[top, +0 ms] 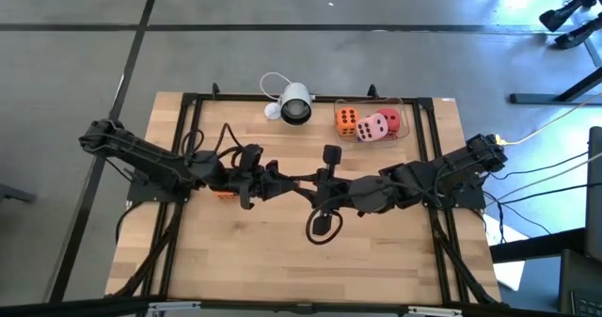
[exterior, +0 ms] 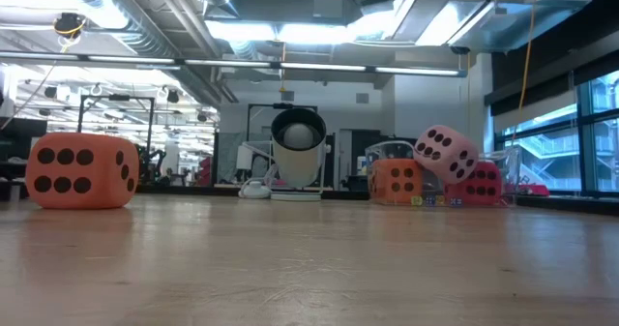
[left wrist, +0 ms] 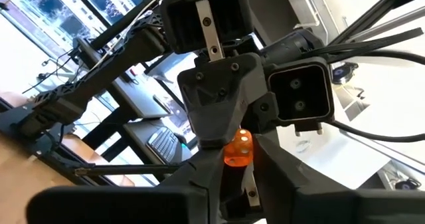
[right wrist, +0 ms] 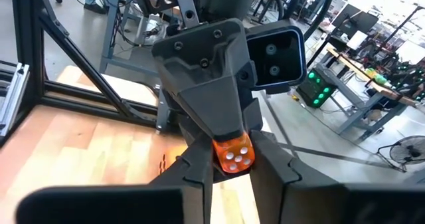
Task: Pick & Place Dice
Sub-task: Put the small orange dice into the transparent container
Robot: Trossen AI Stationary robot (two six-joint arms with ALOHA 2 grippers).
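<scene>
My left gripper (top: 282, 179) and my right gripper (top: 305, 183) meet tip to tip above the table's middle, both shut on one small orange die with pale dots (right wrist: 232, 154), which also shows in the left wrist view (left wrist: 239, 149). A large orange die (exterior: 82, 171) rests flat on the table under my left arm (top: 224, 195). At the far right, an orange die (top: 346, 119) and a red die (top: 391, 120) sit in a clear tray (top: 414, 103). A pink die (exterior: 447, 154) lies tilted on top of them. My left gripper pinches the small die's two opposite sides (left wrist: 229, 159) between its fingers, coming level from the table's left. The die is lifted clear of the table. My right gripper pinches the same die's sides (right wrist: 219, 163) between its two fingers (right wrist: 196, 174), coming level from the table's right.
A white round camera with a black lens (top: 294, 103) stands at the far edge, its cable coiled beside it. A black frame (top: 188, 101) runs around the wooden table. A looped black cable (top: 323, 228) hangs below my right arm.
</scene>
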